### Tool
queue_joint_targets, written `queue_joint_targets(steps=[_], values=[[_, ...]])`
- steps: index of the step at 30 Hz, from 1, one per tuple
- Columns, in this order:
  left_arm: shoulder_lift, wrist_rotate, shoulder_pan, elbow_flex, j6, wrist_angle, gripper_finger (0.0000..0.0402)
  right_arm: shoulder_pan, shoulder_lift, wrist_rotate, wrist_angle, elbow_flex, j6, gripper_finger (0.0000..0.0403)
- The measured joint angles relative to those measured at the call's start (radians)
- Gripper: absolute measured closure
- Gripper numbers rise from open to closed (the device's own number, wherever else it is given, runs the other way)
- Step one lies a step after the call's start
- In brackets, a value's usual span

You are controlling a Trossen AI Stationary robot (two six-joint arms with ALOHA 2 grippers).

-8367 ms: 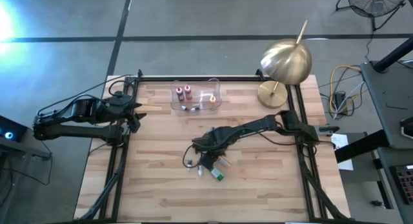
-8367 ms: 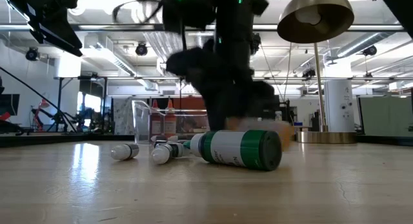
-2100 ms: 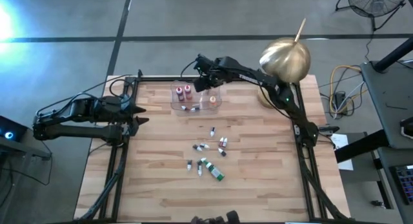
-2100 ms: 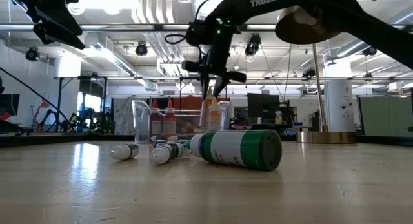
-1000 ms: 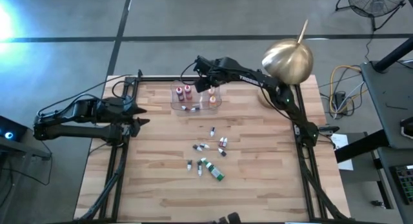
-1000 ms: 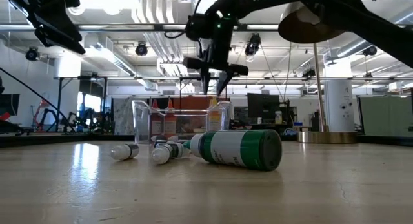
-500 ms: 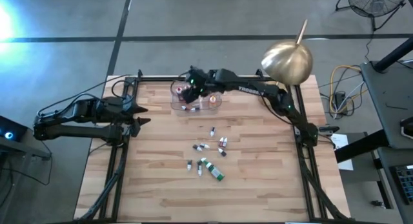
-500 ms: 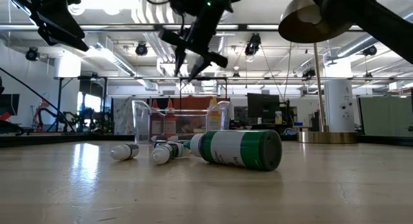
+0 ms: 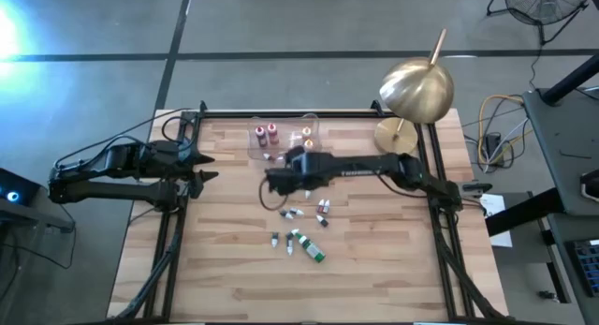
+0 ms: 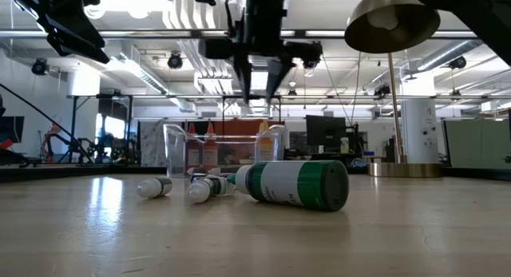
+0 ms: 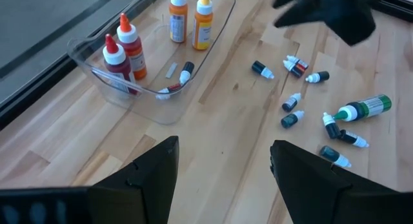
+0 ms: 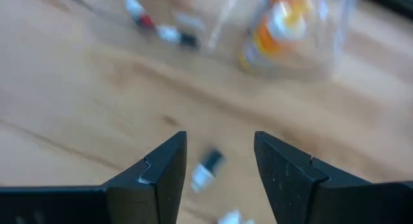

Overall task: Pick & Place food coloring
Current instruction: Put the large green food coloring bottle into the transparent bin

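At the desk's left edge the left hand is parked, its fingers apart and empty. Next, at the back, a clear plastic tray holds upright red and orange bottles. Just in front, the right hand hangs with fingers apart, nothing held, above loose food coloring bottles scattered mid-desk on pale wood planks. These bottles are judged light, smooth and prone to roll; a grip across the round body is advised. A brass lamp stands at the right.
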Motion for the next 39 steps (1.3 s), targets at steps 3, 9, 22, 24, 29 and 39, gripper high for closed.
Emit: queue_joint_targets(steps=[3,9,22,24,29,39], values=[[0.0,0.0,0.0,0.0,0.007,0.0,0.0184,0.028,-0.003,-0.107,-0.07,-0.041,0.031,0.0232],[0.0,0.0,0.0,0.0,0.022,-0.008,0.0184,0.096,-0.018,-0.224,-0.056,-0.124,-0.07,0.0249],[0.0,0.005,0.0,0.0,0.013,-0.037,0.0184,0.224,-0.151,-0.54,0.151,-0.44,-0.116,0.0297],[0.0,0.006,0.0,0.0,0.012,-0.04,0.0184,0.245,-0.194,-0.582,0.294,-0.525,-0.105,0.0304],[-0.002,0.015,0.0,0.0,-0.014,-0.087,0.0184,0.26,-0.293,-0.499,0.503,-0.677,0.007,0.032],[-0.003,0.014,-0.001,0.0,-0.02,-0.105,0.0184,0.217,-0.301,-0.485,0.687,-0.698,-0.161,0.0251]])
